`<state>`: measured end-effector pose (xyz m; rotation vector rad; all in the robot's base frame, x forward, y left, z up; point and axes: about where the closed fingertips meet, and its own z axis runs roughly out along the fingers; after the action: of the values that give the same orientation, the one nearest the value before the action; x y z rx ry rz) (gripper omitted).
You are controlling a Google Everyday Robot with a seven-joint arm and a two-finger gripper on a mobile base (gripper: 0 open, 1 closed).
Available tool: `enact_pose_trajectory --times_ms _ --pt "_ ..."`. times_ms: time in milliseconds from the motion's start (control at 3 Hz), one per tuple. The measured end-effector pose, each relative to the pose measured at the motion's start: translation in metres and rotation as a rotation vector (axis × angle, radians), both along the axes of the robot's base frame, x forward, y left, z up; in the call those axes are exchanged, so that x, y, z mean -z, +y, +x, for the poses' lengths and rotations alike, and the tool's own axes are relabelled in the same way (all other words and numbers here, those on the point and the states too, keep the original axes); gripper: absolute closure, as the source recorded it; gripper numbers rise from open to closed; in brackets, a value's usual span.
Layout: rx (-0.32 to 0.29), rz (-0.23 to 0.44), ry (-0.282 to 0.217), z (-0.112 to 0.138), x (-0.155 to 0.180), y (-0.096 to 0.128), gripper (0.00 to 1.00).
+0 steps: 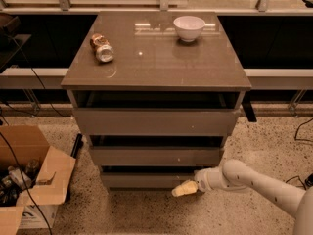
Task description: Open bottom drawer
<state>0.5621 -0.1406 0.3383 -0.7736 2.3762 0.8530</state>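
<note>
The bottom drawer is the lowest, narrowest grey-brown front of the cabinet's three, with a dark gap above it. My gripper comes in from the lower right on a white arm. Its pale tip lies just in front of the drawer's right half, close above the floor.
The cabinet top carries a white bowl at the back right and a can lying on its side at the left. An open cardboard box with clutter stands on the speckled floor at the left. Cables trail at both sides.
</note>
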Motion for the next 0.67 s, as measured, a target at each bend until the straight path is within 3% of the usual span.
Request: enact_pose_trajectory --times_ms 667 --pt "0.031 -0.097 -0.102 0.018 0.038 0.000 0.00"
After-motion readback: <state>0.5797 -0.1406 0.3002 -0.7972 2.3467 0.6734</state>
